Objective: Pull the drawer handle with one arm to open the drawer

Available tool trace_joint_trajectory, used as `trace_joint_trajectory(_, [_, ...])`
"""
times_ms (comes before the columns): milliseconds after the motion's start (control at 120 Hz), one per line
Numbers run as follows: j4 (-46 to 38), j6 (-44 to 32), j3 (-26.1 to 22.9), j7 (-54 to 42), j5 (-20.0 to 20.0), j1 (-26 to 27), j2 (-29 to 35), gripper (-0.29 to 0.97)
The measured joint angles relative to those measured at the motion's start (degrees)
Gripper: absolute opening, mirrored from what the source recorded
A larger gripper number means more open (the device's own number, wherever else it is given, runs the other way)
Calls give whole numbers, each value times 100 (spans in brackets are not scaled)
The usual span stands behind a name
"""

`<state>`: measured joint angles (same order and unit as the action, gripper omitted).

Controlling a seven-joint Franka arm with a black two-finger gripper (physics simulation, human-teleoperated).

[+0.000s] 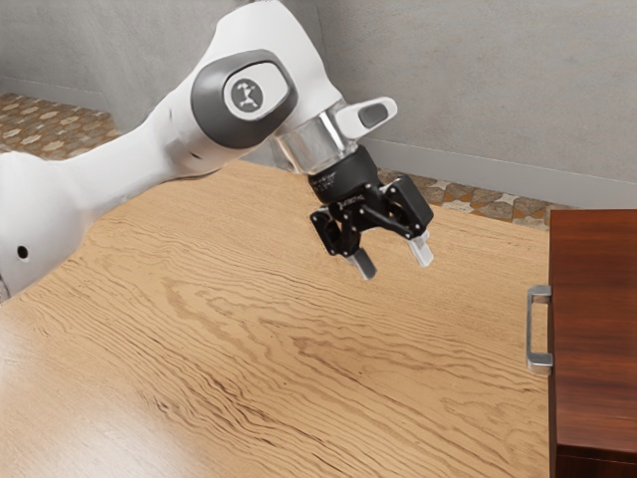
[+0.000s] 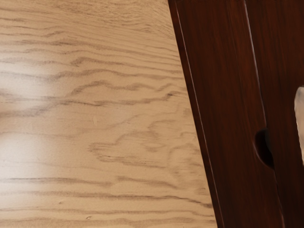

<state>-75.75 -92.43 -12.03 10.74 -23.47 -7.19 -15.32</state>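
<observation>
Oak-grain tabletop [image 1: 249, 349], light wood with wavy dark veining and glossy patches; bears the drawer unit at the exterior view's right edge

- Arm [image 1: 149, 149]: white shell, grey joint cap; enters from the exterior view's upper left and reaches toward its right
- Claw [image 1: 394, 261]: black, two fingers [image 1: 364, 265] with pale tips; released, fingers spread with nothing between them; hangs above the tabletop, tilted down toward the exterior view's right, well apart from the handle
- Drawer [image 1: 595, 329]: dark reddish-brown wood, front facing the exterior view's left; whether it is pulled out at all cannot be told
- Drawer handle [image 1: 538, 329]: silver metal bar, upright, set on two short posts and standing proud of the drawer front; untouched by the claw
- Wrist view: tabletop grain [image 2: 95, 118] lies beside the dark drawer wood [image 2: 228, 118]; a pale sliver of the drawer handle [image 2: 299, 123] shows beyond that wood
- Surroundings: grey wall [image 1: 478, 70] behind the tabletop, patterned tile floor [image 1: 50, 124] at its foot
</observation>
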Motion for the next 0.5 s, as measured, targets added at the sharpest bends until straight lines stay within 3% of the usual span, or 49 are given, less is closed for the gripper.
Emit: trace_joint_trajectory(500, [-537, -1420, -133, 300, -281, 741, -223, 65])
